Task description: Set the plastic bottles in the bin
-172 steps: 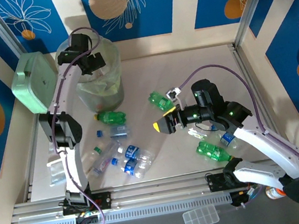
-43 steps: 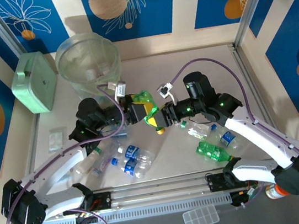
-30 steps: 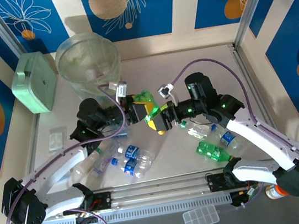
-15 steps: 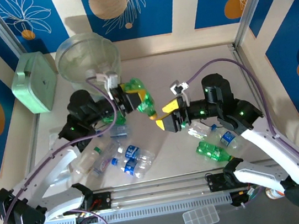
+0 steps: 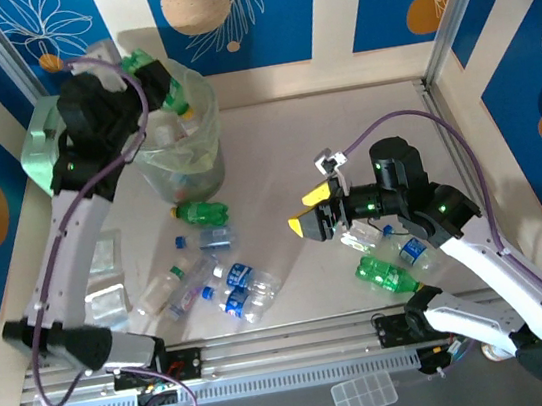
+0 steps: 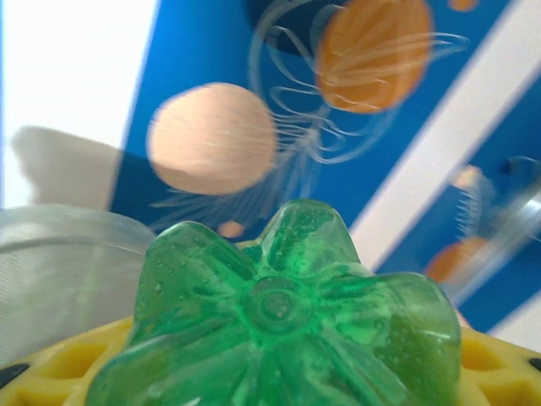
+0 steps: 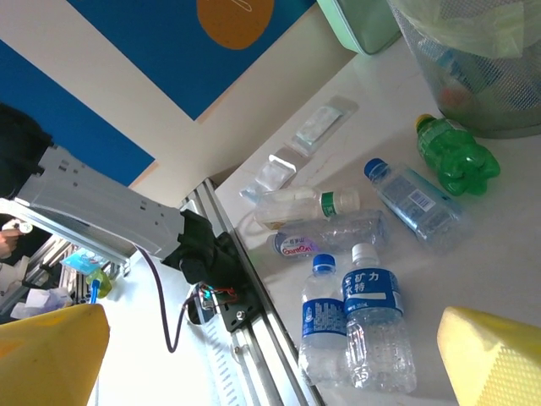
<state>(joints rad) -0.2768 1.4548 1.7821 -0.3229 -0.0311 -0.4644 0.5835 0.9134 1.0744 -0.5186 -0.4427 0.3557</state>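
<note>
My left gripper (image 5: pixel 153 78) is raised over the rim of the bin (image 5: pixel 180 145) and is shut on a green plastic bottle (image 5: pixel 173 96). In the left wrist view the bottle's petal-shaped base (image 6: pixel 279 313) sits between my yellow fingers (image 6: pixel 494 368), with the bin's rim (image 6: pixel 51 254) at the left. My right gripper (image 5: pixel 310 213) hangs open and empty over mid-table. Another green bottle (image 5: pixel 202 212) and several clear blue-labelled bottles (image 5: pixel 238 288) lie below the bin. More bottles (image 5: pixel 387 273) lie under the right arm. The right wrist view shows two blue-labelled bottles (image 7: pixel 372 321) between its spread fingers (image 7: pixel 494 355).
A mint green square box (image 5: pixel 47 154) stands left of the bin, partly behind the left arm. Small clear packets (image 5: pixel 102 257) lie by the table's left edge. A clear bottle with a blue cap (image 5: pixel 182 242) lies near the green bottle. An aluminium rail (image 5: pixel 291 347) runs along the near edge.
The left arm has lifted the green bottle from mid-table up to the bin's rim. The right gripper has let go of it, opened wide and drawn back to the right.
</note>
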